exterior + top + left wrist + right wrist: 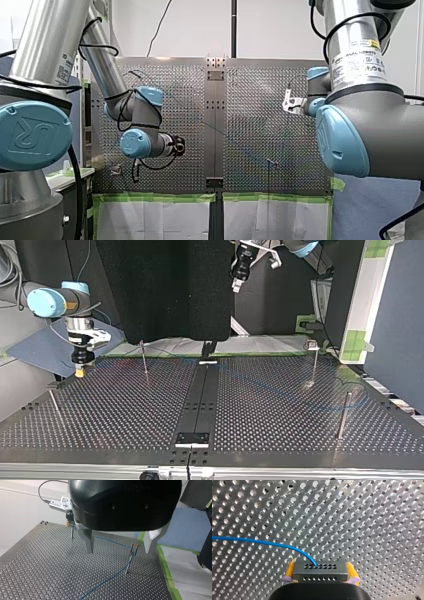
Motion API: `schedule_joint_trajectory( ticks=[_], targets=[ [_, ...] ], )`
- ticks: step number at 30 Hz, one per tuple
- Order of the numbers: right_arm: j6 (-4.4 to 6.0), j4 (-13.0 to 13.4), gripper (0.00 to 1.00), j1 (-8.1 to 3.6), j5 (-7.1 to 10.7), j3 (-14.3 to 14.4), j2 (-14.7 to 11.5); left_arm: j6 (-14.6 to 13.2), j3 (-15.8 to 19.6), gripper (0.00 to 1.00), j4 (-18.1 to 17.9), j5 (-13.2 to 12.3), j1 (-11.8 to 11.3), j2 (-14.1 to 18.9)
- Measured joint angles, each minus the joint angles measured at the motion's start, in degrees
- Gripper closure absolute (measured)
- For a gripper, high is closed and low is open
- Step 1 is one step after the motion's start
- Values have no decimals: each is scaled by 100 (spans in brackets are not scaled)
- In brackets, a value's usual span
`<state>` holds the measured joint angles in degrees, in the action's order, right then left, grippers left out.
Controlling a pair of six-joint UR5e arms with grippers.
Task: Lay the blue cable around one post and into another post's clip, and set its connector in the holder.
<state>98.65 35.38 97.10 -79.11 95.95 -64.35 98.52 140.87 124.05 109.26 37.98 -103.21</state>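
My right gripper (321, 565) is shut on a dark, multi-hole connector (320, 573), gripped between its yellow pads (290, 569). The blue cable (262, 542) leaves the connector's top and curves off to the side above the perforated plate. In the top view this gripper (80, 372) hangs just above the plate's far left corner. From there the cable (113, 543) runs to a thin post with a clip (133, 548), then slants down across the plate. My left gripper (120, 551) is open and empty, high above the plate; in the top view the left gripper (237, 286) is at the upper middle.
Thin metal posts stand on the perforated table: one (144, 359) at far left-centre, one (314, 362) with a block on top at far right, one (344, 412) near right, one (53, 402) near left. A black centre strip carries a bracket (192, 439) at its near end.
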Motion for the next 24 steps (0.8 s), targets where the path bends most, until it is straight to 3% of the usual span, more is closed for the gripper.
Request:
schedule_joint_trajectory(
  ticks=[11, 18, 24],
  targets=[
    [-293, -404, 100, 31, -207, 5, -242, -8, -12, 0, 14, 16, -2, 0],
    [-426, -728, 100, 36, -294, 8, -556, -9, -39, 0, 35, 20, -3, 0],
    [-517, -884, 100, 37, -374, 8, -632, -9, -58, 0, 73, 25, -2, 0]
  ],
)
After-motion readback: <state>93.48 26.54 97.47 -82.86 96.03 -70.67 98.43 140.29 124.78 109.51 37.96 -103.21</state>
